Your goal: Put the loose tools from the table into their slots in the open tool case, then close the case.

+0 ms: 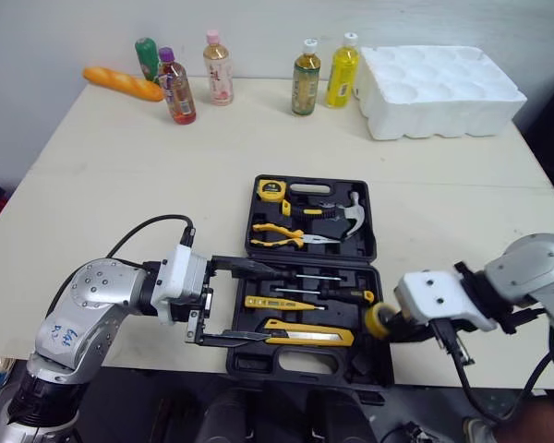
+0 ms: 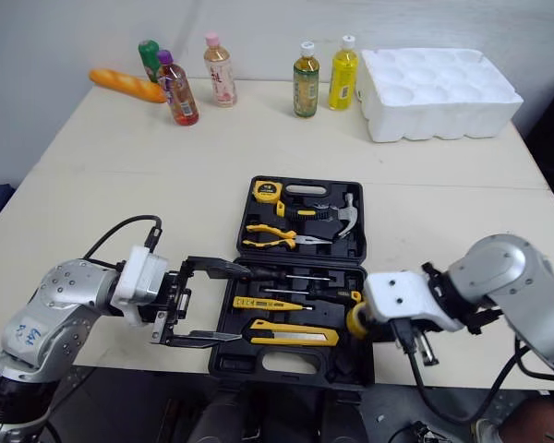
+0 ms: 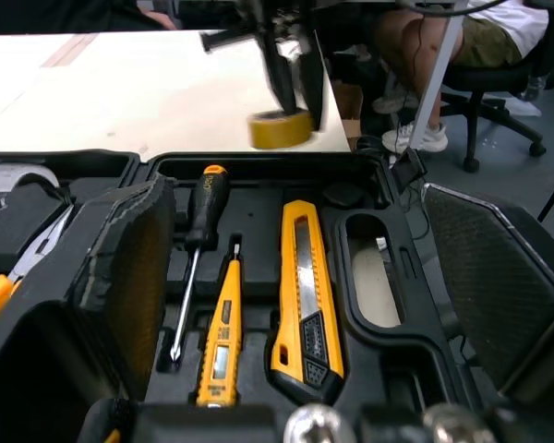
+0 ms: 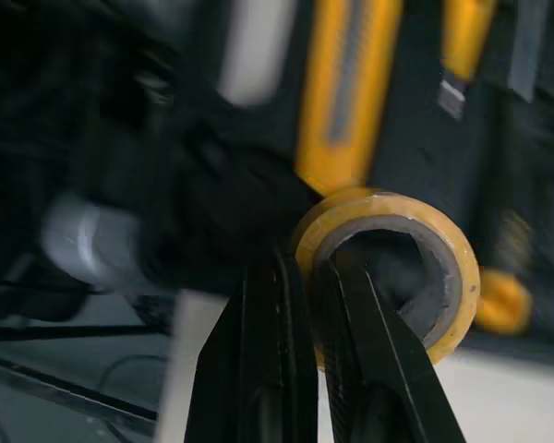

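- The open tool case (image 1: 369,355) is lying at the middle of the table's (image 1: 120,185) front edge, its lid folded back flat towards the far edge.
- The left gripper (image 1: 275,305) is reaching in over the case's left side, its jaws standing wide apart. One finger is over the screwdriver (image 1: 300,276) row and the other is over the utility knife (image 1: 309,334).
- The right gripper (image 1: 394,325) is hovering at the case's front right corner, its jaws clamped on a yellow tape roll (image 1: 379,320). The right wrist view is showing one finger inside the roll's hole and the other outside, pinching its wall.
- The tape roll is hanging just over the right end of the case's front half, beside the tip of the utility knife.
- A yellow voltage tester (image 1: 277,303) is sitting in its slot between the screwdriver and the knife.
- In the lid half, a tape measure (image 1: 271,190), a hammer (image 1: 346,214) and pliers (image 1: 282,233) are resting in their recesses.
- Five bottles (image 1: 305,77) and a bread loaf (image 1: 122,83) are standing along the far edge, with a white foam tray (image 1: 439,88) at the far right corner.
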You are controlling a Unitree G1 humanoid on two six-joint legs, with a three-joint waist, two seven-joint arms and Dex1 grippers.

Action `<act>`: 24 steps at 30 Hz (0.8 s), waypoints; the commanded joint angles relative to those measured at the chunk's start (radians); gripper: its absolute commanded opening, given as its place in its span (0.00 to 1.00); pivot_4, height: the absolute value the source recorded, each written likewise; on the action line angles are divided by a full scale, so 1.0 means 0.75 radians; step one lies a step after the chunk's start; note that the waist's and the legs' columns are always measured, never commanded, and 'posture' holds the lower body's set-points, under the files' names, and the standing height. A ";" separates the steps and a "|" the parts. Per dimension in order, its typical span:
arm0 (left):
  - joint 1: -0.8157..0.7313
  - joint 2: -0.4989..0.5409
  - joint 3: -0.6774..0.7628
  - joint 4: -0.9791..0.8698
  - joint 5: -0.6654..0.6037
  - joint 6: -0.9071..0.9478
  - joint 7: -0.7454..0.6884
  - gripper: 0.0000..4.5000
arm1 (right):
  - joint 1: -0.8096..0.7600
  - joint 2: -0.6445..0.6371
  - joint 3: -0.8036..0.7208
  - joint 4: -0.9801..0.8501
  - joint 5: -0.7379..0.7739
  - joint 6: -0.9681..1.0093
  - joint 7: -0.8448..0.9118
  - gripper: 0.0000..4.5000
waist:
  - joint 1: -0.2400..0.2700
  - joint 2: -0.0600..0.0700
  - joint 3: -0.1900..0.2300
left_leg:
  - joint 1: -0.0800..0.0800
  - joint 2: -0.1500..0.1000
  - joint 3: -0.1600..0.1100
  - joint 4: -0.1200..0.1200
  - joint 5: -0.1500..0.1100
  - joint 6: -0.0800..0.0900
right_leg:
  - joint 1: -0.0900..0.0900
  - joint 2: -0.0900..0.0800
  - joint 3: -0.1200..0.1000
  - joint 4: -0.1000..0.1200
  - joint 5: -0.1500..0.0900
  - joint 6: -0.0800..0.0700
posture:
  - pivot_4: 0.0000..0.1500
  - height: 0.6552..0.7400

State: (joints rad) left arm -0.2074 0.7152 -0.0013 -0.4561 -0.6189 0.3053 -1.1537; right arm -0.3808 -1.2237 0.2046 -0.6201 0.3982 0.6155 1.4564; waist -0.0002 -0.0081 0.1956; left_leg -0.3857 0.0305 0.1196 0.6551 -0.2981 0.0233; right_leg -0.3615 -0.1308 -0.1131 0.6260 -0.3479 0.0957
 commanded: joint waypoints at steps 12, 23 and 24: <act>0.246 0.073 0.029 -0.181 0.062 -0.047 0.044 1.00 | -0.087 0.069 0.217 -0.059 -0.038 -0.035 0.102 0.01 | -0.006 0.000 0.000 | -0.001 0.001 -0.001 0.003 -0.001 0.001 | 0.000 0.000 -0.002 0.001 0.000 0.000 | 1.00 1.00; 0.280 0.146 0.026 -0.150 0.102 -0.123 -0.030 1.00 | -0.121 0.111 0.346 -0.033 -0.188 -0.060 0.101 0.01 | -0.006 0.000 0.000 | -0.002 0.001 -0.002 0.004 -0.001 0.001 | 0.000 0.000 -0.003 0.001 0.000 0.000 | 1.00 1.00; 0.273 0.143 0.024 -0.147 0.102 -0.123 -0.026 1.00 | -0.120 0.109 0.351 -0.034 -0.200 -0.061 0.101 0.01 | -0.006 0.000 0.000 | -0.002 0.001 -0.002 0.004 -0.001 0.001 | 0.001 0.000 -0.003 0.001 0.000 0.000 | 1.00 1.00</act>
State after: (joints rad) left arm 0.0047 0.8259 0.0020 -0.5639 -0.5374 0.2274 -1.1729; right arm -0.4644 -1.1350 0.4651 -0.6281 0.2657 0.5790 1.5226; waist -0.0044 -0.0081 0.1955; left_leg -0.3869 0.0309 0.1180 0.6584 -0.2992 0.0244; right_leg -0.3609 -0.1312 -0.1156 0.6268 -0.3479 0.0958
